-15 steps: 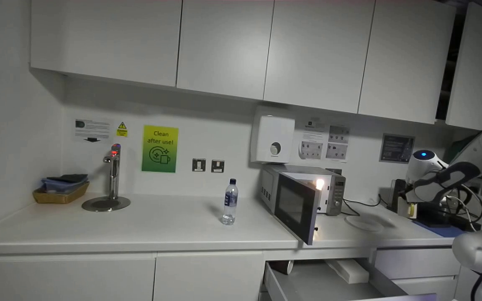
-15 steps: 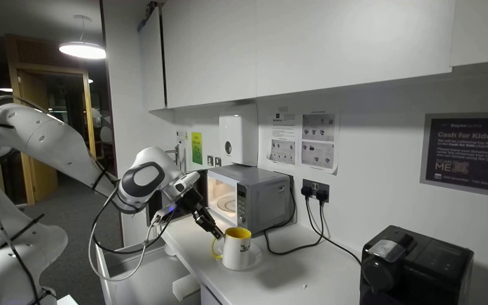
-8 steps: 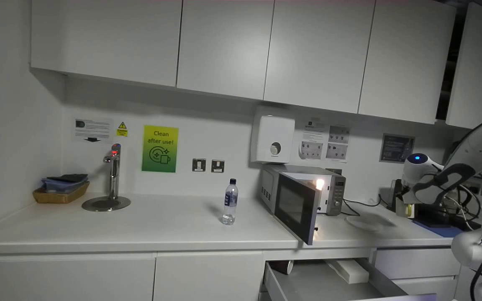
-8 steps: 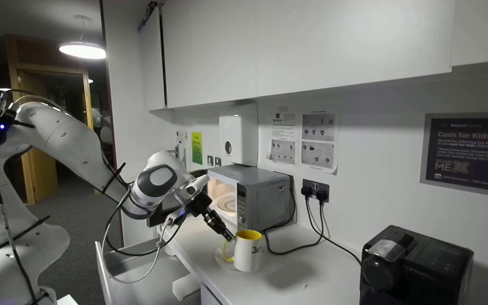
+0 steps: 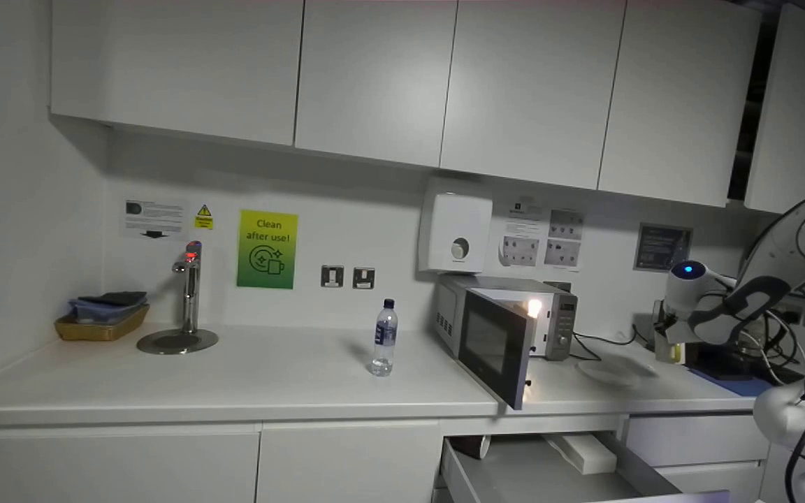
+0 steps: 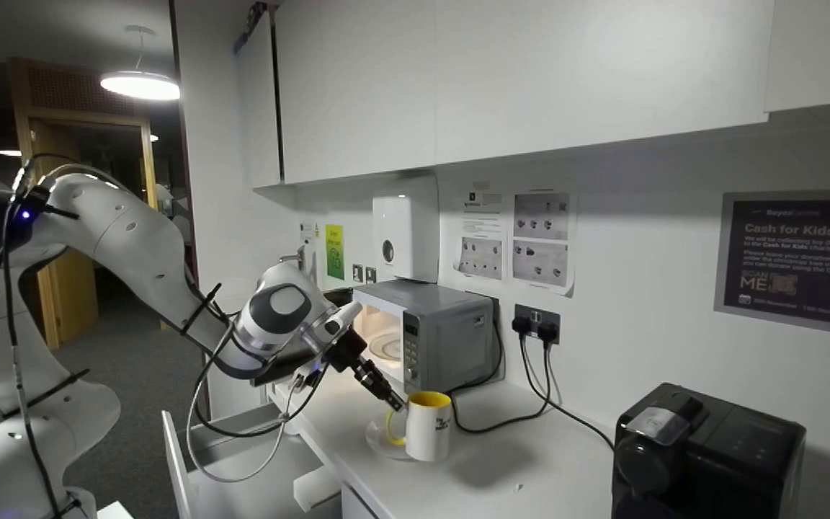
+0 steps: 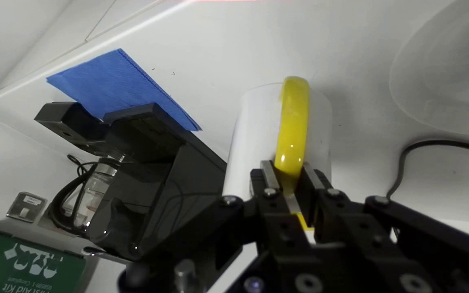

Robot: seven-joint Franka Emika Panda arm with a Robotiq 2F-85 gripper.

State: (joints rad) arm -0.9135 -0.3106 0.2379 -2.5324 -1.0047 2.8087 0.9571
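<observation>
I saw the gripper (image 7: 290, 176) pinching the yellow handle (image 7: 293, 118) of the white mug (image 6: 429, 431), which had just shifted rightward with the arm (image 6: 127, 223) in an exterior view, over the counter (image 6: 559, 458) near the clear plate (image 7: 442, 77), so carrying seemed under way.

A long, smooth white bench (image 5: 277, 381) carries a shallow tan basket (image 5: 95, 330), a polished chrome tap (image 5: 191, 290), an upright clear plastic bottle with a blue label (image 5: 384, 339) and a boxy grey microwave (image 6: 454, 339), its door open. Farther along are a transparent round plate (image 7: 434, 89), a flat blue rectangular cloth (image 7: 120, 83) and a boxy black machine (image 6: 735, 461). A thin black cable (image 7: 442, 143) runs near the plate.
</observation>
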